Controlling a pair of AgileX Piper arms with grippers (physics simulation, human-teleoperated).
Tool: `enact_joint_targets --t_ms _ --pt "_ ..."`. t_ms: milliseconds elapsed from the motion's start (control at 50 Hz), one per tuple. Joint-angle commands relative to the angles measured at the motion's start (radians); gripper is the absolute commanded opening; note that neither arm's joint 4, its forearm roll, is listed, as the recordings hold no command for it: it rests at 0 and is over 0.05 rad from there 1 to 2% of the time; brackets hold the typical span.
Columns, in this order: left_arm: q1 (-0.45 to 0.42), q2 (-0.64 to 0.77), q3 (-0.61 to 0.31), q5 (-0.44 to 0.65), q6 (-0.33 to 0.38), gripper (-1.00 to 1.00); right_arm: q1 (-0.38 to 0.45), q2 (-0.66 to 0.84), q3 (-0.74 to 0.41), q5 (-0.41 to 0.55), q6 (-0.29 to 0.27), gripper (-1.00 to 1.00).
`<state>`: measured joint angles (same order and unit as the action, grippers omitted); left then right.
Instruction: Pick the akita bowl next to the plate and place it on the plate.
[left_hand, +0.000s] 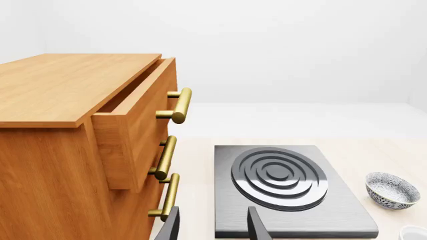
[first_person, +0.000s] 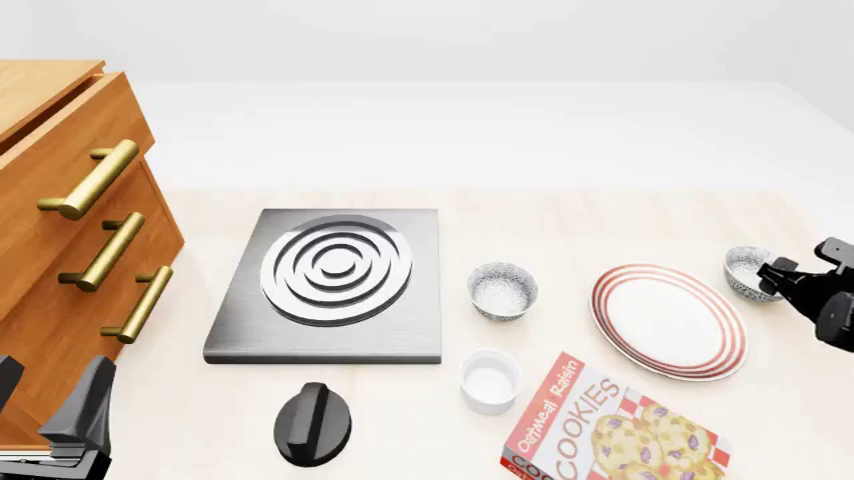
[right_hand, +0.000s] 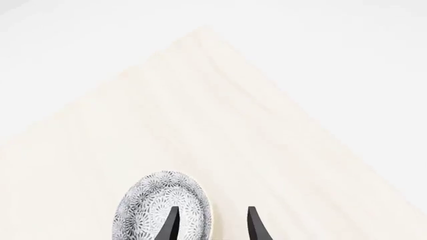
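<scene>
One hand (right_hand: 212, 222) seemingly straddling bowl rim (right_hand: 165, 205)

Wooden drawer cabinet (first_person: 67, 230) at table's (first_person: 561, 215) left edge, top drawer (left_hand: 137, 120) pulled partly out. Stove burner (first_person: 334, 280) beside it. Black knob (first_person: 312, 424) near front edge. White cup (first_person: 490, 379) touching, or nearly, cookie box (first_person: 607, 430).

Left gripper (left_hand: 212, 227) low at near-left table corner in front view, arm barely in frame, 2 fingers parted, nothing between. Right gripper (right_hand: 212, 224) at far right edge of front view, wrist angled inward, 2 fingers (right_hand: 171, 225) apart, one tip over bowl (right_hand: 165, 207) rim.
</scene>
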<state>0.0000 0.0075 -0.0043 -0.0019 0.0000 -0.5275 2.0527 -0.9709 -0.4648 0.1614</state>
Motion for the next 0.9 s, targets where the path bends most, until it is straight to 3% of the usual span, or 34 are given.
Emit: enact_joint_targets --t_ms 20,880,900 --pt "0.0 0.0 0.0 0.0 0.0 1.0 0.0 0.015 0.001 -0.006 0.002 1.0" --pt "0.0 0.0 0.0 0.0 0.0 1.0 0.005 0.067 -0.003 -0.023 -0.01 1.0" --pt "0.0 0.0 0.0 0.0 0.0 1.0 0.004 0.068 -0.005 -0.02 -0.01 -1.0"
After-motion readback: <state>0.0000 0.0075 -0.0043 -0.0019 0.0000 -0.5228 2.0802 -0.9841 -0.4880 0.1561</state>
